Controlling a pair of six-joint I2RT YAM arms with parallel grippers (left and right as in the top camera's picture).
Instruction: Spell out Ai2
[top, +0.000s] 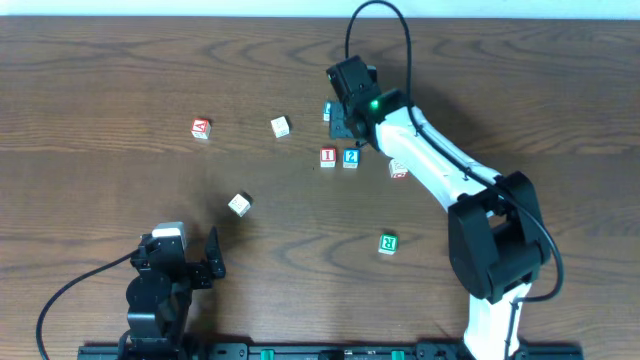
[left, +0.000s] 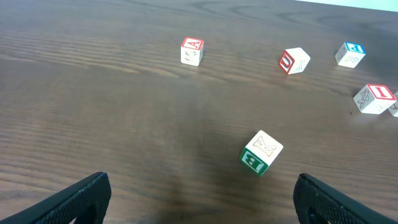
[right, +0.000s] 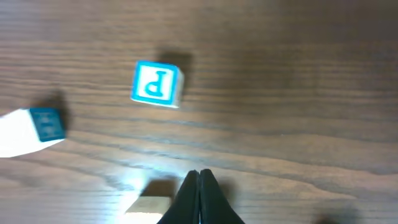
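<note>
The red A block (top: 201, 128) lies at the left, also in the left wrist view (left: 192, 51). The red I block (top: 327, 157) and the blue 2 block (top: 350, 157) sit side by side in the middle. My right gripper (top: 346, 127) is shut and empty just above them, next to a blue P block (top: 327, 111). In the right wrist view its shut fingertips (right: 199, 177) hover beside a pale block (right: 149, 204), with the P block (right: 156, 84) beyond. My left gripper (left: 205, 202) is open and empty at the near left (top: 195, 265).
A block with a red U (left: 293, 61) lies right of the A block. A white and green block (left: 261, 152) lies ahead of my left gripper. A green block (top: 388, 243) and a red-marked block (top: 398, 168) lie beside the right arm.
</note>
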